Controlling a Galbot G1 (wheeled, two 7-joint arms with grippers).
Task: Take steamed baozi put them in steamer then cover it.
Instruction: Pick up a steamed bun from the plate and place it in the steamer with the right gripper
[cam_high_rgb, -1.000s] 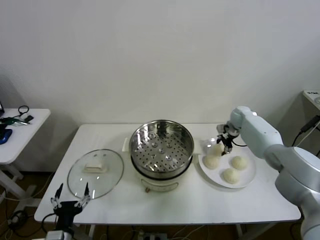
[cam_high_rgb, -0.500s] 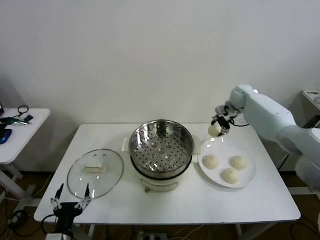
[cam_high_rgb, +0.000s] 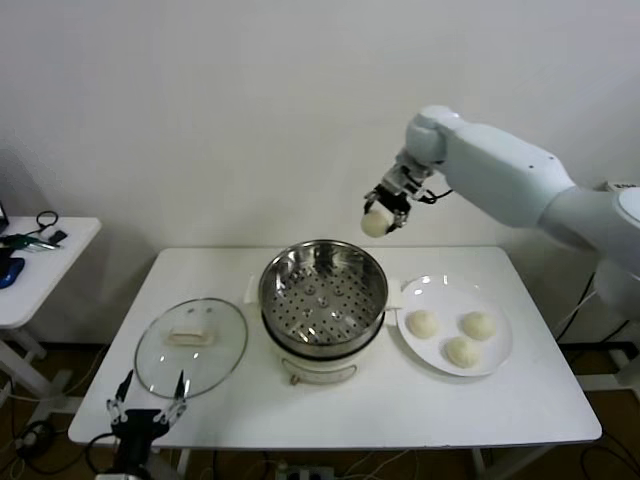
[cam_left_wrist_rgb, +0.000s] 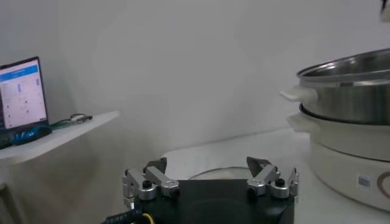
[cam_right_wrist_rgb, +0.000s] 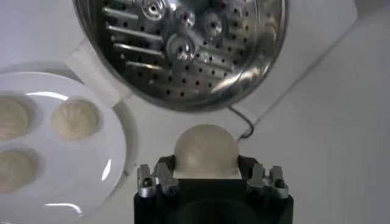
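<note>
My right gripper (cam_high_rgb: 381, 216) is shut on one cream-white baozi (cam_high_rgb: 376, 224) and holds it in the air above the far right rim of the steamer (cam_high_rgb: 323, 298); in the right wrist view the baozi (cam_right_wrist_rgb: 205, 150) sits between the jaws with the steamer's perforated tray (cam_right_wrist_rgb: 183, 49) below. Three more baozi (cam_high_rgb: 461, 337) lie on the white plate (cam_high_rgb: 497, 362) right of the steamer. The glass cover (cam_high_rgb: 191, 346) with its cream handle lies flat on the table left of the steamer. My left gripper (cam_high_rgb: 147, 404) is open and empty, parked at the table's front left edge.
The white table (cam_high_rgb: 400, 410) holds everything. A side table (cam_high_rgb: 40, 262) with cables stands at the far left. In the left wrist view the steamer's side (cam_left_wrist_rgb: 350, 115) is to the right and a screen (cam_left_wrist_rgb: 23, 91) stands at the left.
My right gripper lifted one baozi off the plate and carried it up and left to above the steamer's far right rim. The left arm stayed put.
</note>
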